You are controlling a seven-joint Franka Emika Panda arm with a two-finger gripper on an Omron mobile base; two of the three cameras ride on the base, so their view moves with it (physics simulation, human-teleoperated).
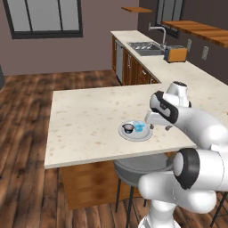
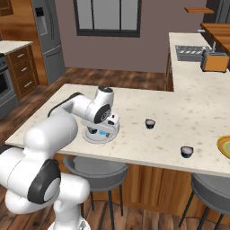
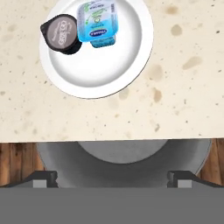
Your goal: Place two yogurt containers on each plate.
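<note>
Gripper (image 3: 112, 177) spread wide and empty, hovering above the counter edge just off the grey plate (image 3: 131, 57). On that plate a dark yogurt cup (image 3: 62, 34) touches the light-blue yogurt cup (image 3: 98, 22), seen at 11–12 o'clock in hand view. Two more dark cups (image 2: 150, 123) (image 2: 186, 152) sit on the counter (image 2: 197, 112) toward 3 o'clock in right base view; yellow plate (image 2: 224, 147) at the far edge. Risk: swinging low toward them could clip the loaded plate, or a small cup slips from a poorly centred pinch.
</note>
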